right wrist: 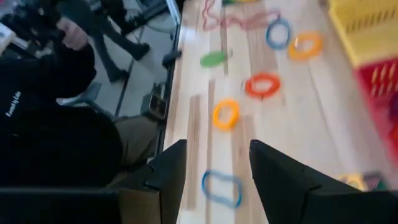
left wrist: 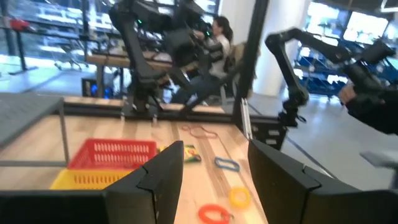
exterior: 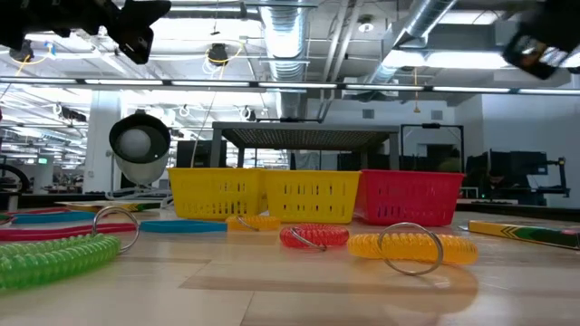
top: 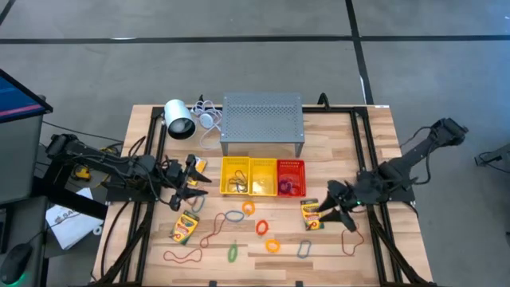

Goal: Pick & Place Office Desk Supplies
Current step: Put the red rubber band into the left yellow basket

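**Both grippers up and empty, loose supplies spread in front of the bins**

Wooden tabletop (top: 327, 247) w/ three small bins mid-table: two yellow bins (top: 249, 176) and a red bin (top: 291, 177), grey perforated stand (top: 263, 121) behind them, white lamp (top: 179, 119) to its left. Beyond the table, an open workshop; a person in dark clothing sits close to the table edge in the right wrist view.

Left gripper (top: 190, 185) hangs just left of the yellow bins, fingers apart, nothing between them. Right gripper (top: 331, 206) sits just beside the crayon box (top: 311, 214) near the red bin, fingers partly apart, also empty per its wrist view.

Task items: second crayon box (top: 185, 227) front-left; orange rings (top: 271, 245), a grey ring (top: 233, 215), green coiled key ring, blue rubber band and other rubber bands (top: 183, 256) scattered between bins and front edge.

Risks, as I read it:
- Rings are low and flat; fingers coming down off-centre could flick one away or skid it toward the table edge.
- Rubber bands are limp and could snag a fingertip, dragging neighbours.
- Right-side crayon box lies close to the red bin wall, so a wide approach may nudge the bin.
- Person close to the table edge: keep arm swing inside.

Orientation: right crayon box long axis runs roughly front-to-back, slightly tilted; left box tilts diagonally, far end leaning right. Green key ring points front-to-back. Grip the boxes across the short side.
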